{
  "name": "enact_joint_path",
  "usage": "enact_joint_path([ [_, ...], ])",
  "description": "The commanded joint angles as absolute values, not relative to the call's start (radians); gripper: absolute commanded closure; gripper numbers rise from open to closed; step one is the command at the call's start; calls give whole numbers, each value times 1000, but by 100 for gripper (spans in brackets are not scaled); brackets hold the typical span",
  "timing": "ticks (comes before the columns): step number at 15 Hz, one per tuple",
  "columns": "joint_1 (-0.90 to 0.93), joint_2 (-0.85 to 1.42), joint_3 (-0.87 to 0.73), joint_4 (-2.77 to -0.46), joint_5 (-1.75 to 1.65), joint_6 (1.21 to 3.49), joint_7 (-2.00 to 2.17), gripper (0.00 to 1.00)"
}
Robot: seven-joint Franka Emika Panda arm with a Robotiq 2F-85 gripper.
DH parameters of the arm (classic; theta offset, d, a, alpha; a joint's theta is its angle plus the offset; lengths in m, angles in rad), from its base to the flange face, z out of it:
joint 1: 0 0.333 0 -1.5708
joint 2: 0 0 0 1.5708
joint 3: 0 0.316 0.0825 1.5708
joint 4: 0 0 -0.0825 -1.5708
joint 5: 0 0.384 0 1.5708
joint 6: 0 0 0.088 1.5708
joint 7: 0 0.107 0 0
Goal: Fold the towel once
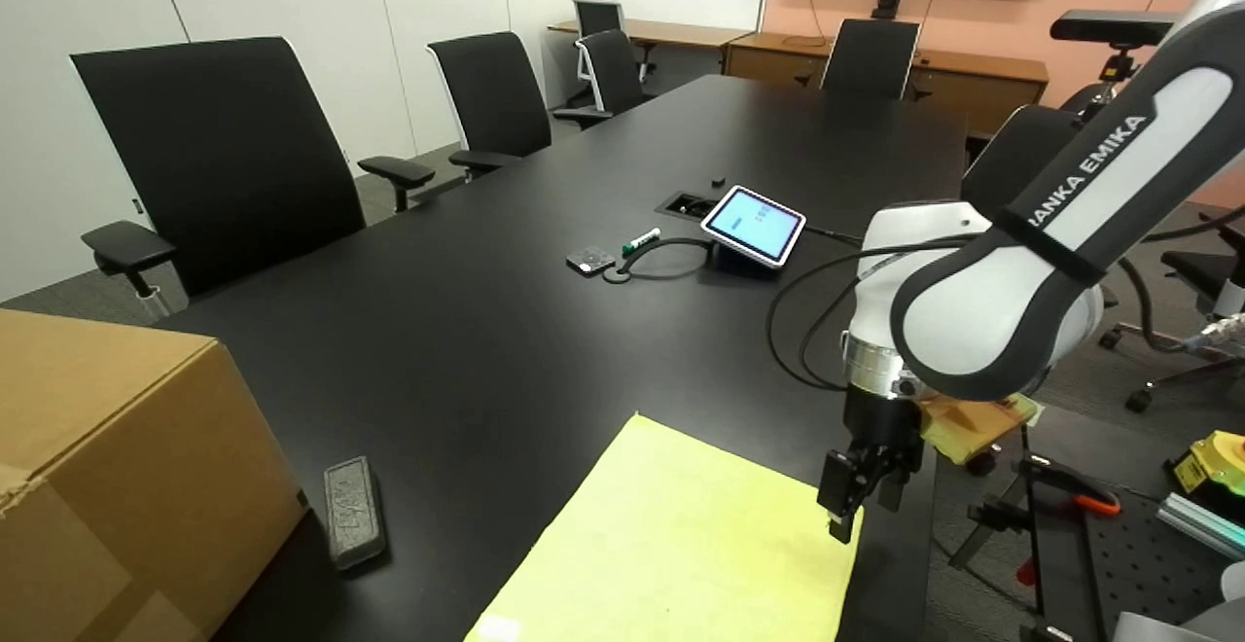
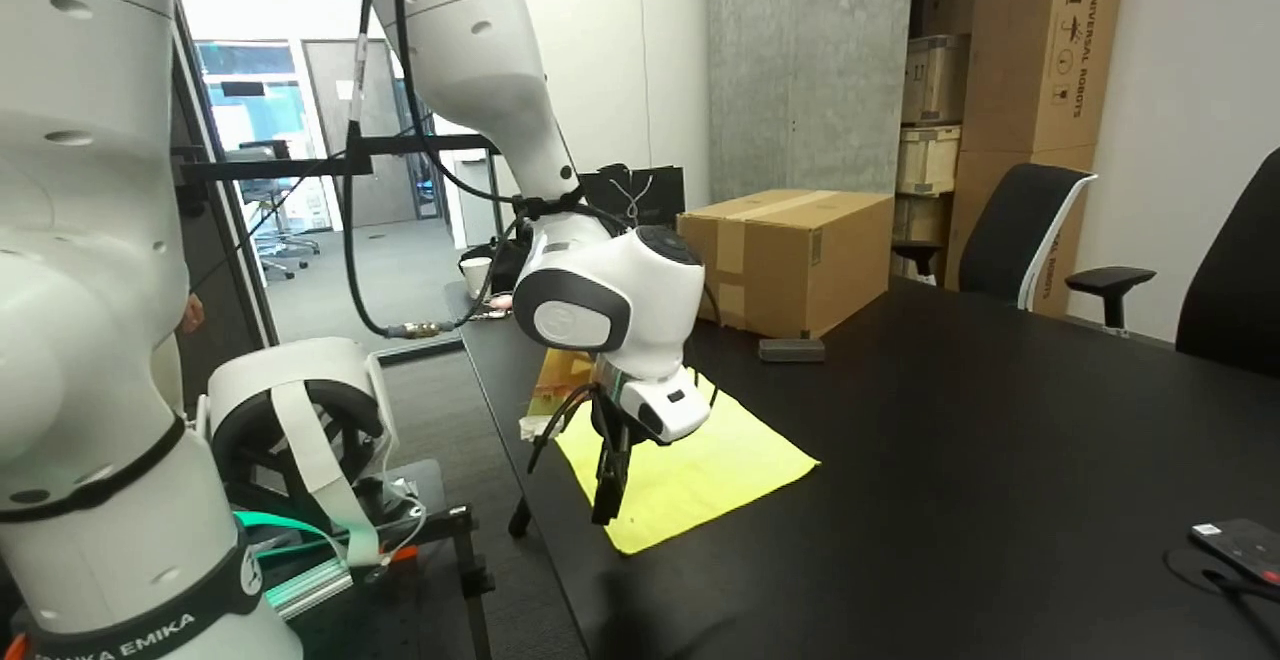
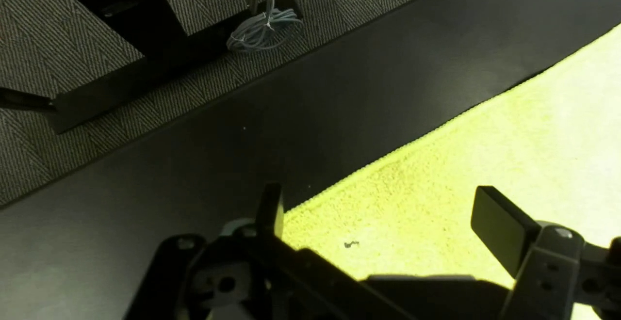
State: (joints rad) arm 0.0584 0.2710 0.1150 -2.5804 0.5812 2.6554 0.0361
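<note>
The towel is a pale yellow-green cloth lying flat and spread out on the black table. It shows in both exterior views and fills the lower right of the wrist view. My gripper is over a corner of the towel close to the table's edge, pointing down. It also shows in an exterior view and in the wrist view. Its fingers are wide apart with nothing between them. The corner under the gripper is partly hidden by the fingers. The fingertips do not touch the cloth.
A brown cardboard box and a dark eraser stand on the table beside the towel. A tablet, a cable, a green marker and a small flat device lie further along. The table's edge runs near the towel.
</note>
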Motion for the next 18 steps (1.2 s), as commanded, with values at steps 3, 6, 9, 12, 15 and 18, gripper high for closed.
enact_joint_path([
  [3,42,369,133,-2551,575,2750,49,0],
  [6,61,412,117,-2544,542,2825,113,0],
  [9,65,434,110,-2548,517,2887,170,0],
  [12,74,442,109,-2561,493,2931,236,0],
  [15,77,435,120,-2572,484,2944,275,0],
  [18,67,425,138,-2572,480,2931,275,0],
])
